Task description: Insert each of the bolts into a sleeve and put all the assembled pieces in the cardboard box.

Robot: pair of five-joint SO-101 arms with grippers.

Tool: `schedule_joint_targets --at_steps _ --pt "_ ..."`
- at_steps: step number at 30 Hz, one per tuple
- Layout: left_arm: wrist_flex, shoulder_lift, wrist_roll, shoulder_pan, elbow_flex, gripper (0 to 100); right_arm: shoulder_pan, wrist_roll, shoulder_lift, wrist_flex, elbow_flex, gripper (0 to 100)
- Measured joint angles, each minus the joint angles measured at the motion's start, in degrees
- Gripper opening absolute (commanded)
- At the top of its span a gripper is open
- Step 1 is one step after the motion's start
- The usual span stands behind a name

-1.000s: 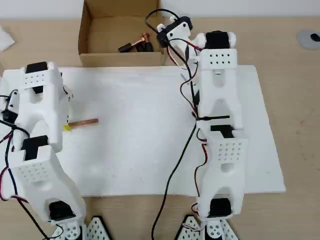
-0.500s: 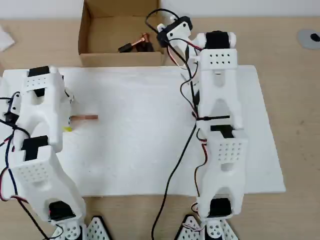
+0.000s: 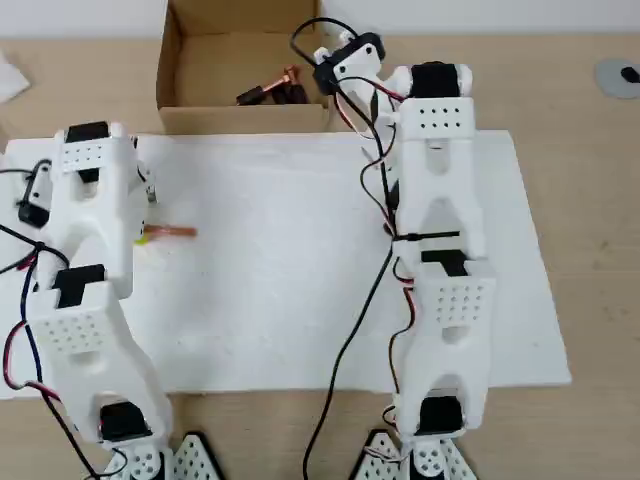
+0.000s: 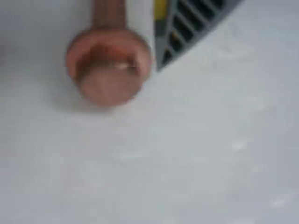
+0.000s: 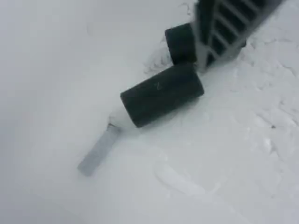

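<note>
A copper bolt (image 3: 172, 232) lies on the white mat (image 3: 280, 300), sticking out from under my left arm (image 3: 90, 200). Up close, its round head (image 4: 110, 70) rests on the mat, with my left gripper (image 4: 180, 35) right beside the shaft. A black sleeve (image 5: 161, 95) lies on its side on the mat, and a short grey rod (image 5: 98, 151) pokes out of its end. My right gripper (image 5: 212, 42) stands just past that sleeve, next to a second black cylinder (image 5: 180, 44). The cardboard box (image 3: 240, 118) at the back holds copper-and-black pieces (image 3: 275, 90).
My right arm (image 3: 440, 220) stretches over the mat's right half, its black cable (image 3: 350, 330) trailing across the mat. A grey disc (image 3: 618, 75) sits at the table's far right. A white scrap (image 3: 8, 75) lies at the far left.
My left arm has shifted toward the back of the table. The copper bolt has moved a little that way with it and now lies level. The right arm has stayed still.
</note>
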Motion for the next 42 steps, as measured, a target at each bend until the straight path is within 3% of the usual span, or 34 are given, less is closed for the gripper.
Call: schedule_joint_targets --at_steps 9,16,19,24,31,36,42 --pt "0.2 1.9 -4.7 -0.1 -2.5 1 0.0 0.0 0.0 0.0 0.0 39.8" --pt "7.8 4.0 -17.2 -0.9 -8.6 1 0.0 -0.6 0.0 0.0 0.0 39.7" --pt "11.7 4.7 -26.0 -1.5 -13.5 1 0.0 -2.0 0.0 0.2 0.0 39.7" --pt "16.5 3.4 -42.9 -1.4 -21.1 1 0.0 -10.5 0.0 1.6 0.1 39.7" --pt "17.0 -10.9 -64.4 2.8 -16.2 1 3.2 -22.9 0.9 1.8 0.1 39.7" --pt "17.0 -24.4 -72.0 9.0 -4.3 1 3.4 -33.0 6.8 1.8 0.1 39.7" --pt "10.3 -39.6 -79.0 9.7 9.4 1 3.3 -45.2 12.6 1.8 0.1 39.7"
